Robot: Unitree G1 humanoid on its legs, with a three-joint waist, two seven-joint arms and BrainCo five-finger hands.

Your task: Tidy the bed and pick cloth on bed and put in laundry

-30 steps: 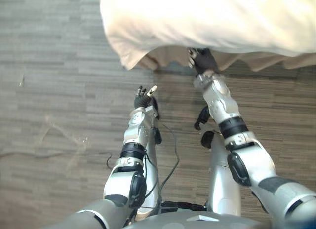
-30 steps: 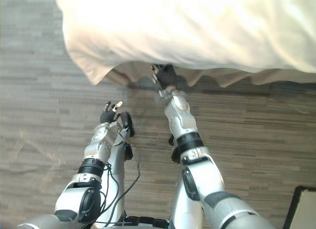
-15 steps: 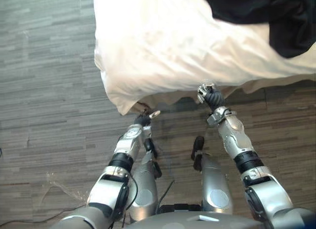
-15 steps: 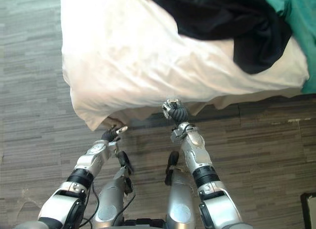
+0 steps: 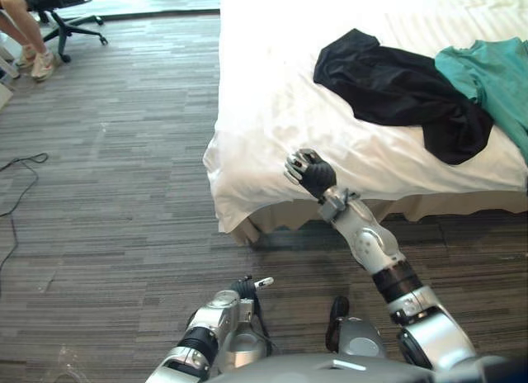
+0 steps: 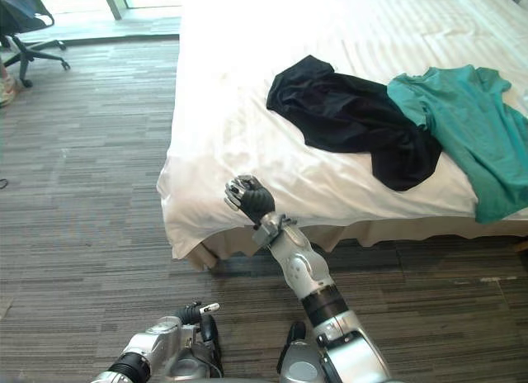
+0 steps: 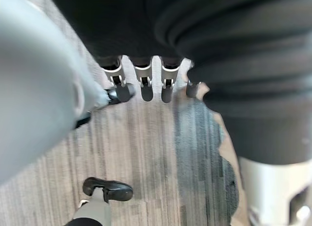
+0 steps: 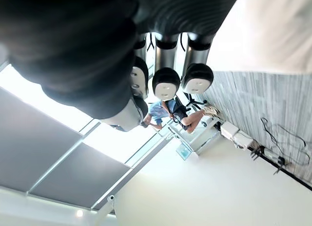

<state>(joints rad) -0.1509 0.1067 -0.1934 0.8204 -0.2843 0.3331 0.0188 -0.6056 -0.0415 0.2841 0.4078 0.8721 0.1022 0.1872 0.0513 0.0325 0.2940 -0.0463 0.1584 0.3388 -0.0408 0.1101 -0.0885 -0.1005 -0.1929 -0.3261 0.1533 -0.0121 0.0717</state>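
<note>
While your right hand [image 5: 309,173] hangs just in front of the near edge of the bed [image 5: 264,102], its fingers are curled in and grip nothing. The right wrist view shows the dark tips turned back toward the palm. Your left hand [image 5: 244,287] sits low over the floor [image 5: 124,201], at about seven o'clock from the right one, with its fingers relaxed and empty.

The black cloth [image 5: 394,87] lies loose on the white sheet, between one and two o'clock from your right hand, with bare sheet between the two. Its long axis runs from ten o'clock to four o'clock, and the four-o'clock end lies near the bed's front edge. The teal shirt [image 5: 487,73] lies at about two o'clock, farther off, touching the black cloth along one side.

Your right hand is clearly the nearer one, since the left is well apart from both garments. The coming reach looks like a push up and over the mattress edge toward one or two o'clock. You would need to uncurl the fingers before they meet the fabric. Coming in across the long axis should gather more cloth in one grab.

No print, label or brand can be read on either garment or on the sheet.
</note>
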